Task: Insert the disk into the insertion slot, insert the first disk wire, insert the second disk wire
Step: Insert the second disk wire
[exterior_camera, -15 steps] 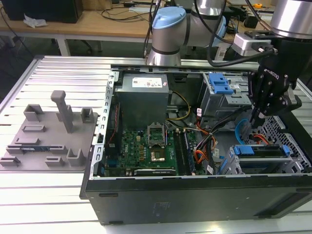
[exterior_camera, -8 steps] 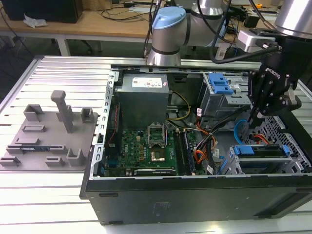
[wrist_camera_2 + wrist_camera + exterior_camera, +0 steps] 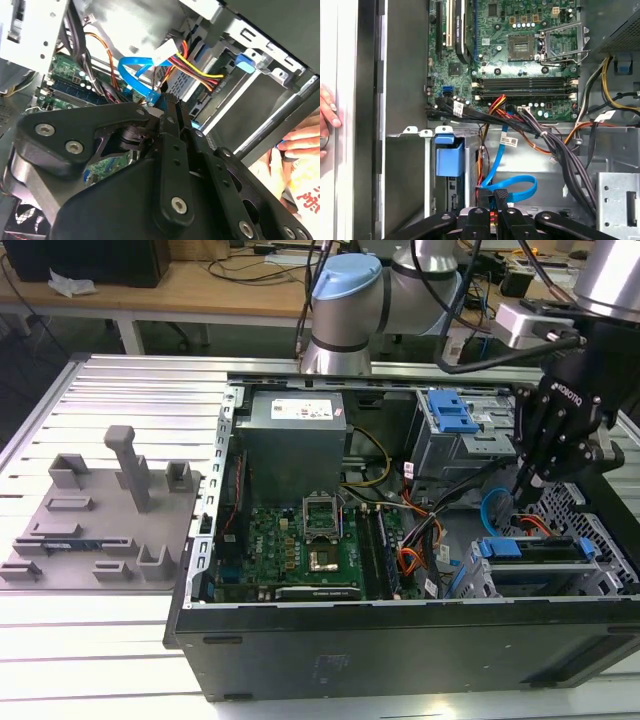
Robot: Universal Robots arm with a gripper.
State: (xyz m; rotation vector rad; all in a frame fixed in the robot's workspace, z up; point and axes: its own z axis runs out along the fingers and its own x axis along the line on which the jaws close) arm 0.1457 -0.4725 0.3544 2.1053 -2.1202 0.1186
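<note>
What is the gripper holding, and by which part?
The black gripper is shut on the thin blue flat cable, gripping it by its black plug end.

The disk [image 3: 530,548] seemingly sits in the insertion slot [image 3: 472,578] at the exterior view's right, with the tool [image 3: 527,478] and wire [image 3: 520,187] above.

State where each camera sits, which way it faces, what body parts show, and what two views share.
Exterior view: off the arm, looking down into the open computer case; arm and end effector at the exterior view's right.
First wrist view: on the wrist, facing the motherboard; end effector, a person's hand.
Second wrist view: on the wrist, looking along the end effector into the case; a hand.
Shared: both wrist views show the blue cable in the end effector.
</note>
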